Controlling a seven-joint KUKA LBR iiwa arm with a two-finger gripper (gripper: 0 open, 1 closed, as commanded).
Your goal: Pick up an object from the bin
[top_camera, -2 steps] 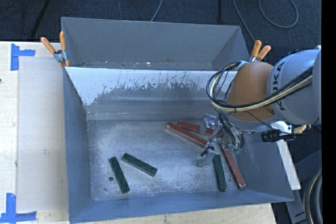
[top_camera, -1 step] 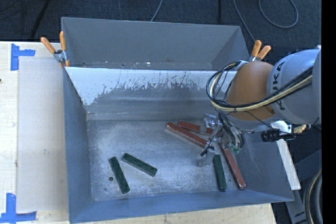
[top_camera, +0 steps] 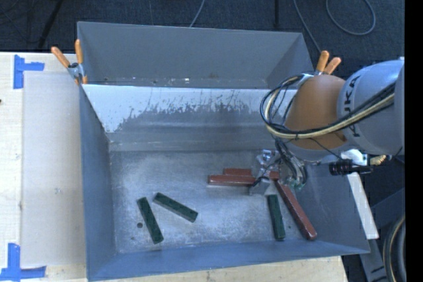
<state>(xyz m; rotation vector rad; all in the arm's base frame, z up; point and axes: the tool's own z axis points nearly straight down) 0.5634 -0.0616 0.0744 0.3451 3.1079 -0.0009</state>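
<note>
Reddish-brown bar (top_camera: 225,179) beside the claw (top_camera: 262,181)
Long, slim and lying flat; its end sits just beside the claw. I cannot tell how far the claw is open.

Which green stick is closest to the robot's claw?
The green stick at lower right, beside the long brown stick; the other two green sticks lie far left of the gripper.

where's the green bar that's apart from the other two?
Camera view: the green bar lies on the right of the bin floor near the front wall, alongside the long red-brown bar, just below the gripper.
</note>
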